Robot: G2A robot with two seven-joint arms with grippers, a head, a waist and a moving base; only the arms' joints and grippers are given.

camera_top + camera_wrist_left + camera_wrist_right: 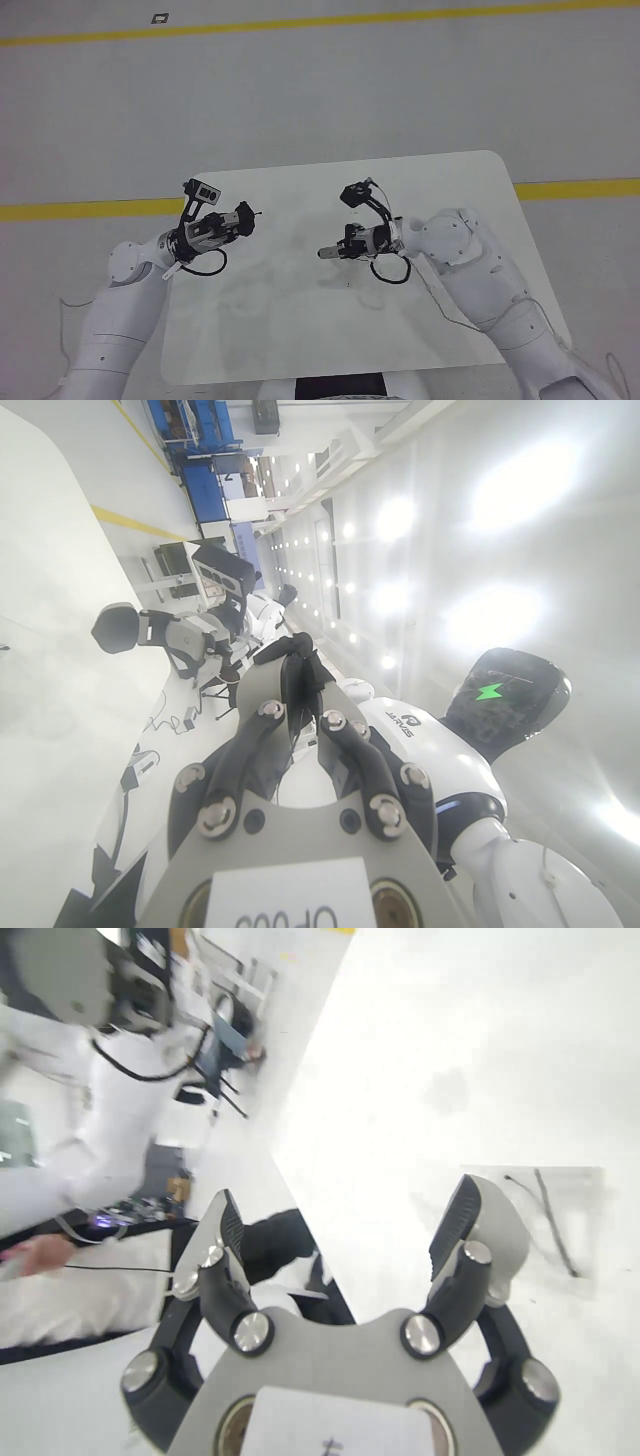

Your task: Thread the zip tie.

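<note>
Top view: white rounded-corner surface (450,190). Left gripper (246,217) and right gripper (328,252) above it, well apart, tips facing.

Left wrist view: fingers (265,695) clenched; on what, cannot tell.

Right wrist view: fingers (462,1213) released, nothing between. Thin black plastic zip tie (555,1228) flat on surface, just outside one finger, untouched.

Judgement: threading not begun; pick-up and threading left.

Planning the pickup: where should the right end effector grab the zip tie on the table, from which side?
Probably mid-strap on the zip tie, from straight above, pinching across its width: it lies flat and thin on the table.
</note>
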